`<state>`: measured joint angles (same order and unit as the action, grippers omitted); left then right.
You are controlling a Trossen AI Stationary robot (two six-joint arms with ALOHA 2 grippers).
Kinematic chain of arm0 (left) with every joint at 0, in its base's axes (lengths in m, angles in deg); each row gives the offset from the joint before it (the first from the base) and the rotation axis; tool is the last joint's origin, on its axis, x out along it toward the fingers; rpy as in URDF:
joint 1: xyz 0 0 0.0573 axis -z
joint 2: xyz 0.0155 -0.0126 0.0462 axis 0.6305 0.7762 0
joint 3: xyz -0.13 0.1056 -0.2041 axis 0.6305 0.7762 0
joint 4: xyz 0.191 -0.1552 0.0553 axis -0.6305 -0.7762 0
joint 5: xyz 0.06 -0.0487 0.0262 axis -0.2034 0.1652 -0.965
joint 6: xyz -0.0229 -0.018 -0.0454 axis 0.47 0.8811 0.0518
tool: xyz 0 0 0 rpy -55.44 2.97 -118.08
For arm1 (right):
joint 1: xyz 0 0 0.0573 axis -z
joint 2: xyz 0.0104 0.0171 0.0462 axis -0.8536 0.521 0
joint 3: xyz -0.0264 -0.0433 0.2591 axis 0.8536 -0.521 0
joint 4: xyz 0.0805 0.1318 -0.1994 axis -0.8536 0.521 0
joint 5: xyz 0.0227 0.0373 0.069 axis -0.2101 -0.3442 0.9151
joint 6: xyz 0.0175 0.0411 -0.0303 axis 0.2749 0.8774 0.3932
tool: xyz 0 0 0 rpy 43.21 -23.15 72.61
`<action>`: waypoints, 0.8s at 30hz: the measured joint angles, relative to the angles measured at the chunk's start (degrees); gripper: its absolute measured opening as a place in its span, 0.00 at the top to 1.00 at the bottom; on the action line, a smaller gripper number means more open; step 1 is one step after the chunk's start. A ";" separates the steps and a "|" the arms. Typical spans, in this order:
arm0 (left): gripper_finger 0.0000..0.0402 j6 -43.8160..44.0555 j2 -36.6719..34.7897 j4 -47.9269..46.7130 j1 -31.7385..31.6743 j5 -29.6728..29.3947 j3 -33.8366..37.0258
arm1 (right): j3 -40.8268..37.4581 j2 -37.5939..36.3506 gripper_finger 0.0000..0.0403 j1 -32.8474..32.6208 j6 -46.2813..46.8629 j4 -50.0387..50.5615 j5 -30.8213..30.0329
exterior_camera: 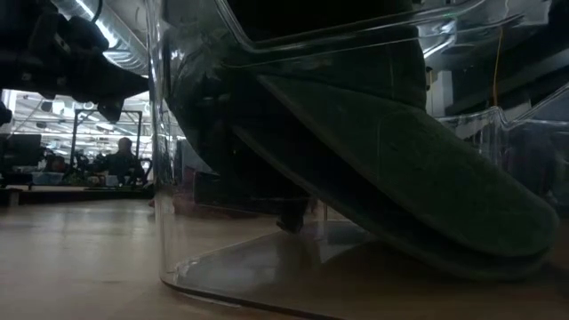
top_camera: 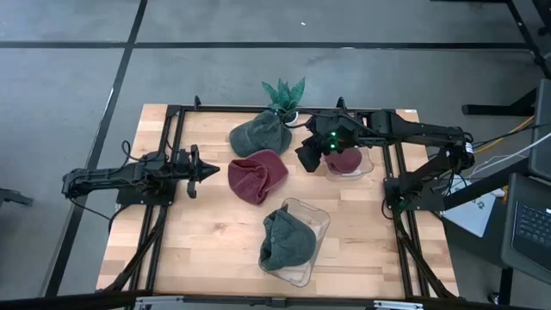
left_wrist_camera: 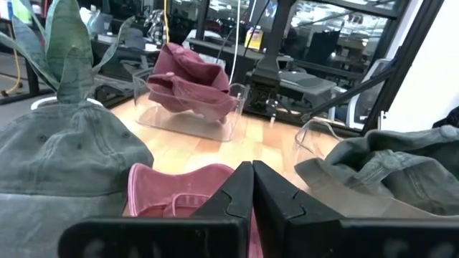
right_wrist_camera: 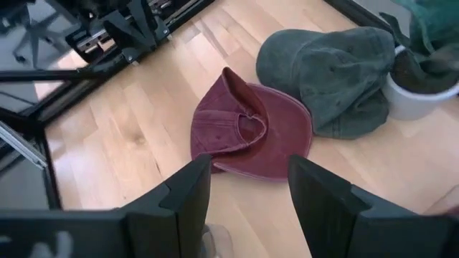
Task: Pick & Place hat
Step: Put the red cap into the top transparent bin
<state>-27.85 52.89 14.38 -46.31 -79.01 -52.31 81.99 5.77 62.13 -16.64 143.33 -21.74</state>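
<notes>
A red hat (top_camera: 256, 176) lies flat on the table's middle, also seen in the right wrist view (right_wrist_camera: 251, 132) and the left wrist view (left_wrist_camera: 179, 193). A green hat (top_camera: 258, 133) lies beyond it, against a potted plant (top_camera: 284, 95). A second red hat (top_camera: 349, 162) sits in a clear container on the right. A second green hat (top_camera: 288, 241) fills a clear container (top_camera: 318, 220) near the front. My left gripper (top_camera: 207, 170) is shut, just left of the loose red hat. My right gripper (top_camera: 312, 153) is open, hovering between that hat and the right container.
The black frame rails (top_camera: 172, 138) run along both sides of the table. The plant pot (right_wrist_camera: 423, 93) stands at the far edge behind the green hat. In the low view the near container (exterior_camera: 267, 178) with its green hat fills the picture. Bare wood (top_camera: 207, 241) lies front left.
</notes>
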 joint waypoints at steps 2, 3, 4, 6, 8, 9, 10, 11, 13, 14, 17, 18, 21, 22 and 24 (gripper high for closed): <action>0.98 0.00 0.30 -0.02 0.00 -0.04 -0.02 | 0.00 0.95 0.54 0.00 -2.43 -0.67 -0.07; 0.97 0.00 0.31 -0.01 0.00 -0.02 -0.02 | 0.00 1.61 0.54 0.00 -3.63 -1.74 -0.04; 0.97 0.00 0.35 -0.02 0.00 -0.02 -0.02 | 0.00 2.29 0.54 0.00 -4.79 -2.99 0.03; 0.98 0.00 0.35 -0.02 0.00 -0.02 -0.02 | 0.00 3.79 0.54 -0.11 -7.06 -4.82 0.08; 0.98 0.00 0.34 -0.02 0.00 -0.02 -0.02 | 0.00 5.23 0.54 -0.39 -9.02 -6.98 0.07; 0.98 0.00 0.34 -0.02 0.00 -0.04 -0.02 | 0.00 5.97 0.54 -0.50 -10.19 -7.67 0.10; 0.98 0.00 0.34 -0.02 0.00 -0.02 -0.02 | 0.00 6.71 0.54 -0.70 -11.48 -8.15 0.33; 0.98 0.01 0.34 -0.04 0.00 -0.02 -0.02 | 0.00 7.41 0.54 -0.81 -12.84 -8.74 0.85; 0.98 0.00 0.34 -0.03 0.00 -0.02 -0.02 | 0.00 8.87 0.54 -0.83 -15.73 -9.85 1.61; 0.98 0.02 0.34 -0.04 0.00 -0.02 -0.02 | 0.00 9.57 0.54 -0.87 -17.07 -10.07 2.08; 0.97 0.01 0.34 -0.04 0.00 -0.02 -0.02 | 0.00 11.67 0.54 -0.87 -21.08 -10.14 3.86; 0.97 0.02 0.34 -0.04 0.00 -0.02 -0.02 | 0.00 12.36 0.54 -0.87 -22.48 -10.10 4.29; 0.98 0.02 0.34 -0.04 0.00 -0.02 -0.02 | 0.00 14.26 0.54 -0.87 -27.29 -10.08 5.97; 0.98 0.02 0.34 -0.06 0.00 -0.02 -0.02 | 0.00 14.84 0.54 -0.87 -28.75 -10.19 6.07; 0.98 0.02 0.34 -0.05 0.00 -0.02 -0.02 | 0.00 15.81 0.54 -0.87 -31.42 -10.55 6.11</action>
<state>-27.83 53.23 14.32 -46.31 -79.03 -52.33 81.99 21.58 61.26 -48.06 132.78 -15.63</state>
